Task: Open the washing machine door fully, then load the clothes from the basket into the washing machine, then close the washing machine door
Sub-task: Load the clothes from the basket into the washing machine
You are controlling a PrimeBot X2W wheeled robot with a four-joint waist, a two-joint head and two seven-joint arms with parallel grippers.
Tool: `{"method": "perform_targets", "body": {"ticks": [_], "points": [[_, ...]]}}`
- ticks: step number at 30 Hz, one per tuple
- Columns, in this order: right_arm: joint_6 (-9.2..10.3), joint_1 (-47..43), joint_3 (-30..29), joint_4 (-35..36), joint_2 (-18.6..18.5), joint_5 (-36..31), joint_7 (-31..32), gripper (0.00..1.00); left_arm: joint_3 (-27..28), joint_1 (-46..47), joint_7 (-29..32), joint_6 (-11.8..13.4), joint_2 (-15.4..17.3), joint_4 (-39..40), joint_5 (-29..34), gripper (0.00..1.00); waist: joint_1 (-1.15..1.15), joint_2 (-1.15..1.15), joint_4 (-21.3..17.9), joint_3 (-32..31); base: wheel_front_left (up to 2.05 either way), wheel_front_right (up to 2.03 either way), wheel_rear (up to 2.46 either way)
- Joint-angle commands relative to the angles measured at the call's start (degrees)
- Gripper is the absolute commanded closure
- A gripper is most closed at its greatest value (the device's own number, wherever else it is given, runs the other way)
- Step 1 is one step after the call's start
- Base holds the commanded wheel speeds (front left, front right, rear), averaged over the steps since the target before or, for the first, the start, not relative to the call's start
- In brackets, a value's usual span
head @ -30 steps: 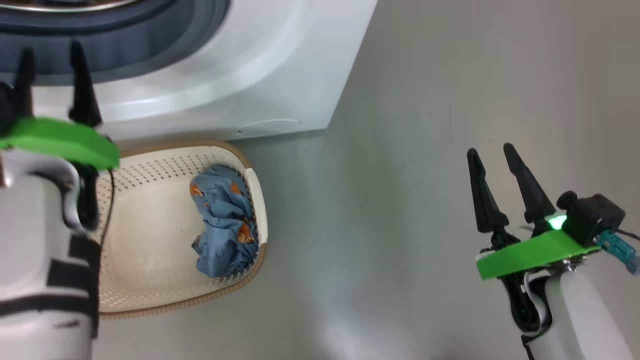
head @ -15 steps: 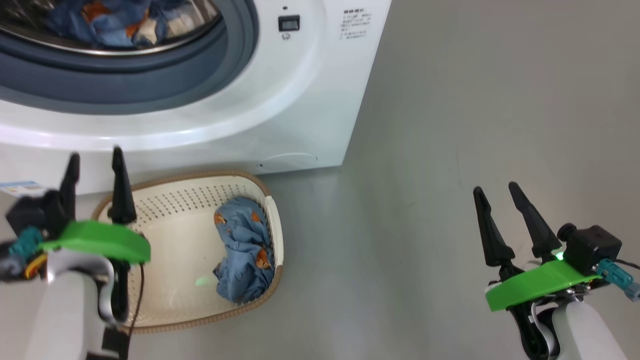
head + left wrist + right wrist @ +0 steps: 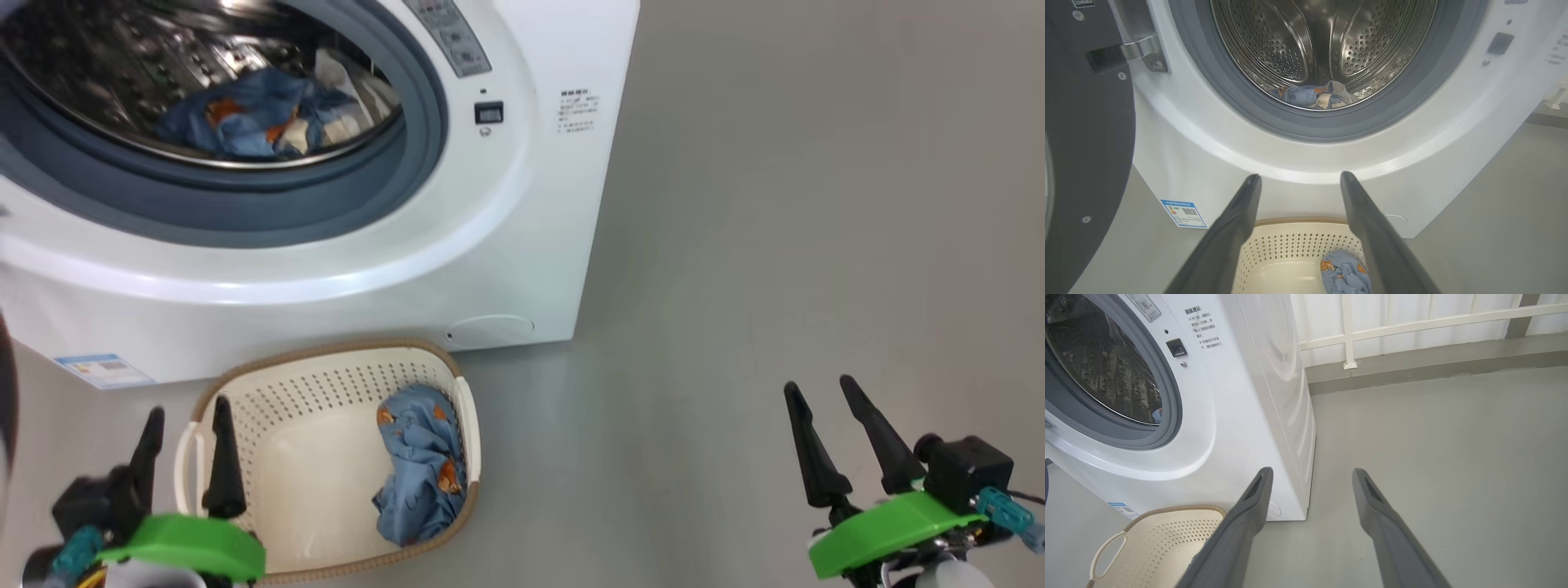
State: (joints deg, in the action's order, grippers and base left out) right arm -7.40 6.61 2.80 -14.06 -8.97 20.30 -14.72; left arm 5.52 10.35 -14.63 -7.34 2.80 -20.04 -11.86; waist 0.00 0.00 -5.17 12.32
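Head view now takes in more of the big white front-loading washing machine [image 3: 522, 245], since the camera has tilted up, baring the perforated steel drum [image 3: 98, 65] where light-blue printed clothes [image 3: 245, 122] lie. The left gripper [image 3: 188, 408], fingers parted and empty, has drawn back to the near left corner of the cream perforated plastic basket [image 3: 326, 355]. One blue bundle [image 3: 420, 465] is left against the basket's right wall, so loading looks unfinished. The right gripper [image 3: 819, 384] hangs parted and empty over grey floor [image 3: 735, 245]. In the left wrist view the round black-rimmed door [image 3: 1086, 143] stands swung wide.
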Motion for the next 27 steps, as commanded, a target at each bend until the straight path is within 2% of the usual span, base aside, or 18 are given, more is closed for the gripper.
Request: {"method": "perform_targets", "body": {"ticks": [1, 15, 27], "points": [[-0.09, -1.11, 0.92, 1.38, -0.93, -0.04, -0.28, 0.00, 2.32, -1.25, -0.37, -0.14, 0.87, 2.29, 0.37, 0.00, 0.00, 0.00, 0.84, -2.14, 0.00, 0.00, 0.00], [-0.09, -6.26, -0.52, 2.38, -1.58, 0.10, -0.28, 0.00, 5.22, -13.23, -0.37, -0.14, 0.20, 10.72, 0.97, 0.00, 0.00, 0.00, 1.34, -5.91, 0.00, 0.00, 0.00], [-0.09, -5.75, -1.13, 2.65, -1.17, -0.05, -0.28, 0.00, 4.55, -13.43, -0.37, -0.14, 0.10, 11.75, 0.44, 0.00, 0.00, 0.00, 1.06, -5.02, 0.00, 0.00, 0.00]]}}
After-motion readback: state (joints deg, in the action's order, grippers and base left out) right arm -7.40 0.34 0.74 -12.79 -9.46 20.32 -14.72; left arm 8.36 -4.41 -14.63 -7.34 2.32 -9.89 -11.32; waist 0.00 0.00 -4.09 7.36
